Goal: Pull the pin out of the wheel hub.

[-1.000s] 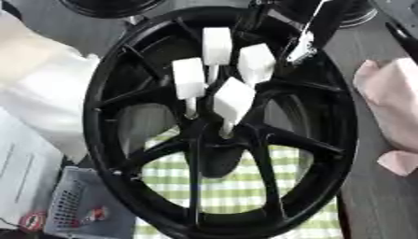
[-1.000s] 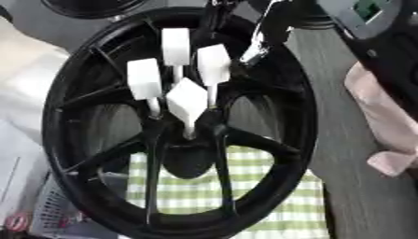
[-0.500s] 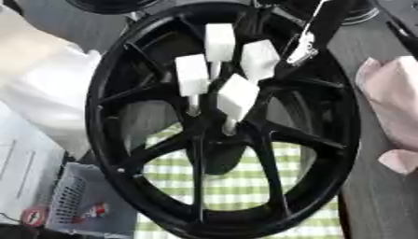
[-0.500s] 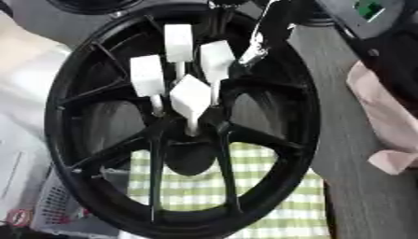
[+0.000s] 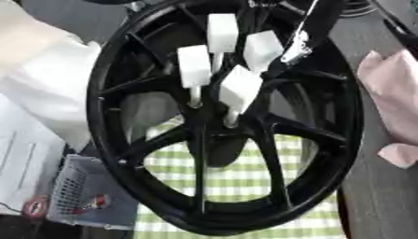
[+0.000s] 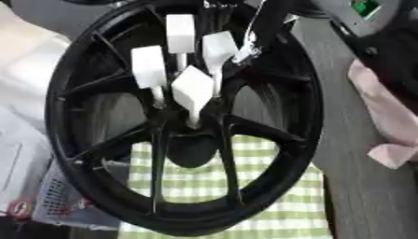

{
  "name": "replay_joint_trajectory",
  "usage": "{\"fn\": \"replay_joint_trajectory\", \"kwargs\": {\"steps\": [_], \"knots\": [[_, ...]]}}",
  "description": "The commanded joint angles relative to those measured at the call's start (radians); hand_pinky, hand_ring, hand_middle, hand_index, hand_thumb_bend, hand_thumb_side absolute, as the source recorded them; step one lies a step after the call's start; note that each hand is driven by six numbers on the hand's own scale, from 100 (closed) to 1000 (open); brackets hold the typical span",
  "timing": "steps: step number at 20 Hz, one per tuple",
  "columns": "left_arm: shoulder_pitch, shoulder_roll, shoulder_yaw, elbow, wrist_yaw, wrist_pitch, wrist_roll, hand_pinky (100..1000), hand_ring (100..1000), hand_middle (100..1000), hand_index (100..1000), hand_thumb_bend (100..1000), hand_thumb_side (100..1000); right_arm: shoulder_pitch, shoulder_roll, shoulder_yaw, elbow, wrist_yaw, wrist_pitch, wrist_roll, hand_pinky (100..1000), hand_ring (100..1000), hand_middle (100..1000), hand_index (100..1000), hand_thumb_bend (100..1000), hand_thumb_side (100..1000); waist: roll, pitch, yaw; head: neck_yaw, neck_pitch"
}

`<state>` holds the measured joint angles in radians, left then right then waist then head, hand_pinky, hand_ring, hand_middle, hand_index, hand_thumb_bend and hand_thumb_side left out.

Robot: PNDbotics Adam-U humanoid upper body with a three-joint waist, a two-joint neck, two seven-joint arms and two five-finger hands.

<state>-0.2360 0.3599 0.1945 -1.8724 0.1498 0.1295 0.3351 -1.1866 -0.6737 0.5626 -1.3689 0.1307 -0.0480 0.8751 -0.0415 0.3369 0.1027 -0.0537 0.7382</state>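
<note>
A black wheel hub [image 5: 225,116] is being shown filling most of both views, lying over a green-and-white checked cloth [image 5: 237,177] on the grey tabletop [image 5: 379,196]. Four white pins [image 5: 240,88] are being held upright around the middle of the hub, each with a blocky white head on a thin stem.

The right robot hand [image 5: 303,35] is being seen at the upper right, reaching in over the hub's far rim, dark with a silver part. It is being held just beside the pin furthest to the right [image 5: 263,49]; its fingers are spread, though they are blurred and dark against the spokes. The other three pins are standing to the left of and below the robot hand.

A pink cloth [image 5: 396,102] is lying to the right of the robot hand. A small mesh basket [image 5: 78,196] is sitting well below and to its left.
</note>
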Motion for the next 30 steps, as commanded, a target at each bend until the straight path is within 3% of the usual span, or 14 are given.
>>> {"fn": "replay_joint_trajectory", "kwargs": {"steps": [1, 8, 19, 25, 30], "knots": [[-0.010, 0.017, 0.006, -0.013, 0.004, -0.001, -0.002, 665, 731, 640, 763, 726, 491, -0.018, -0.017, -0.004, -0.013, 0.010, 0.011, -0.006, 831, 722, 607, 710, 557, 237, 0.003, -0.018, 0.002, 0.001, 0.008], [-0.010, 0.017, 0.006, -0.010, 0.004, 0.000, -0.003, 665, 731, 638, 763, 726, 492, -0.023, -0.011, -0.007, -0.013, -0.008, 0.035, -0.028, 828, 684, 537, 641, 477, 120, 0.004, -0.025, -0.001, 0.001, 0.008], [-0.004, 0.021, 0.012, -0.008, 0.003, -0.001, 0.003, 666, 731, 637, 763, 729, 492, -0.041, -0.021, -0.051, -0.042, -0.055, 0.072, -0.039, 824, 646, 488, 591, 486, 100, 0.013, -0.034, -0.009, -0.013, -0.002], [-0.002, 0.021, 0.014, -0.008, 0.001, -0.001, 0.005, 666, 731, 637, 763, 731, 492, -0.041, -0.051, -0.122, -0.066, -0.083, 0.087, -0.078, 826, 639, 477, 579, 488, 100, 0.019, -0.033, -0.013, -0.017, -0.006], [0.000, 0.022, 0.018, -0.009, 0.000, -0.001, 0.007, 667, 731, 638, 763, 732, 493, -0.005, -0.122, -0.241, -0.116, -0.138, 0.104, -0.166, 833, 638, 474, 577, 488, 100, 0.026, -0.034, -0.022, -0.008, -0.010]]}}
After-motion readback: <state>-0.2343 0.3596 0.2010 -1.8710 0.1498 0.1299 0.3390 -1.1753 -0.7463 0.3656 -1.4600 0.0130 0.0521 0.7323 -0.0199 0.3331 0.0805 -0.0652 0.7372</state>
